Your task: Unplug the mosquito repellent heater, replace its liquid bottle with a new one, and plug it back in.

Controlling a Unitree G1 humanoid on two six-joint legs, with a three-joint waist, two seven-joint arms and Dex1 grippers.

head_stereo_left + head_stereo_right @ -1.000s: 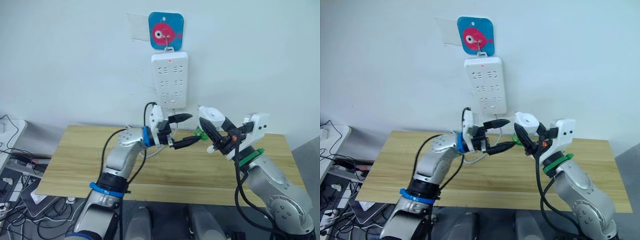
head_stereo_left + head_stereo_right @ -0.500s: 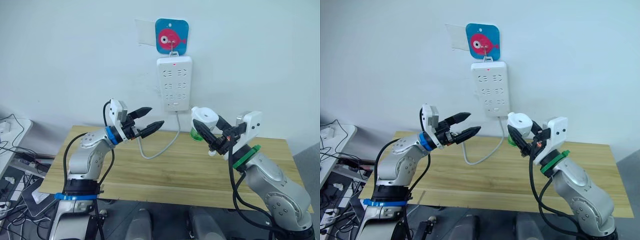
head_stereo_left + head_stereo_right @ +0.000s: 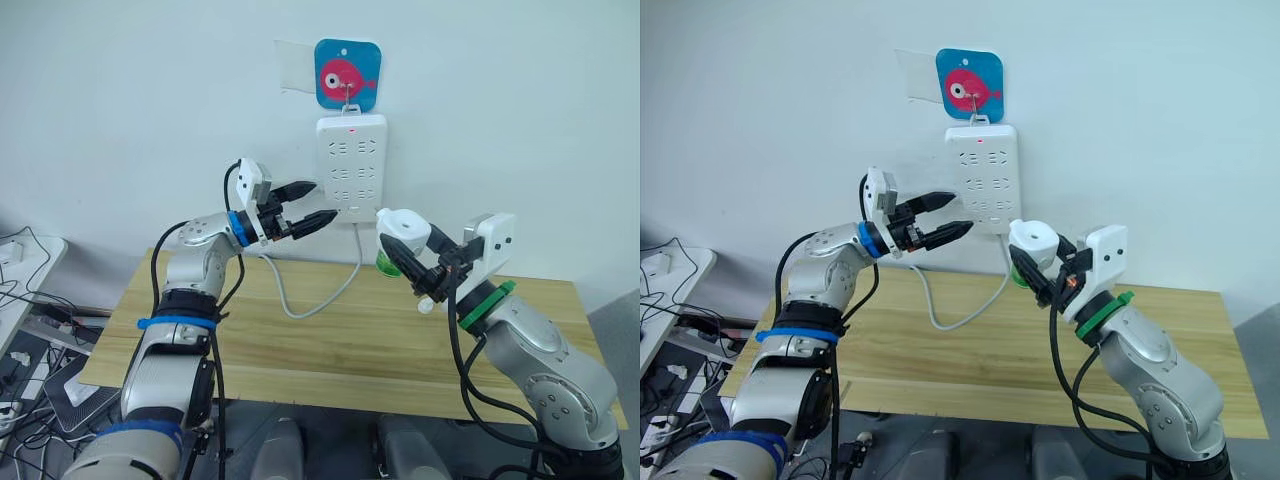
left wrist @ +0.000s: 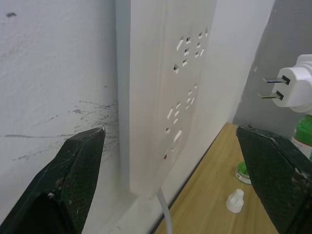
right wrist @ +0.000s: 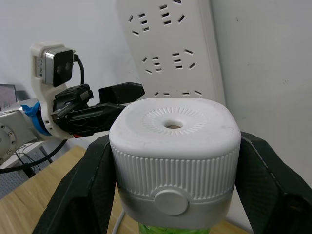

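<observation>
The mosquito repellent heater (image 3: 402,224) is a white rounded unit with a green liquid bottle (image 3: 386,263) under it. My right gripper (image 3: 405,250) is shut on it and holds it in the air, right of the wall power strip (image 3: 351,165). In the right wrist view the heater (image 5: 174,141) sits between both black fingers (image 5: 83,195). Its two plug prongs (image 4: 269,88) point toward the strip. My left gripper (image 3: 318,200) is open and empty, with its tips at the strip's lower left edge (image 4: 146,122).
The strip hangs from a hook on a blue fish sticker (image 3: 347,75), and its cable (image 3: 310,300) loops down onto the wooden table (image 3: 330,350). A small white cap (image 4: 234,201) and a second green bottle are on the table near the wall. Cables clutter the floor at left (image 3: 30,350).
My left gripper left the green bottle, swung out to the left, then rose to the power strip's lower left edge, staying open. The right gripper kept hold of the heater.
</observation>
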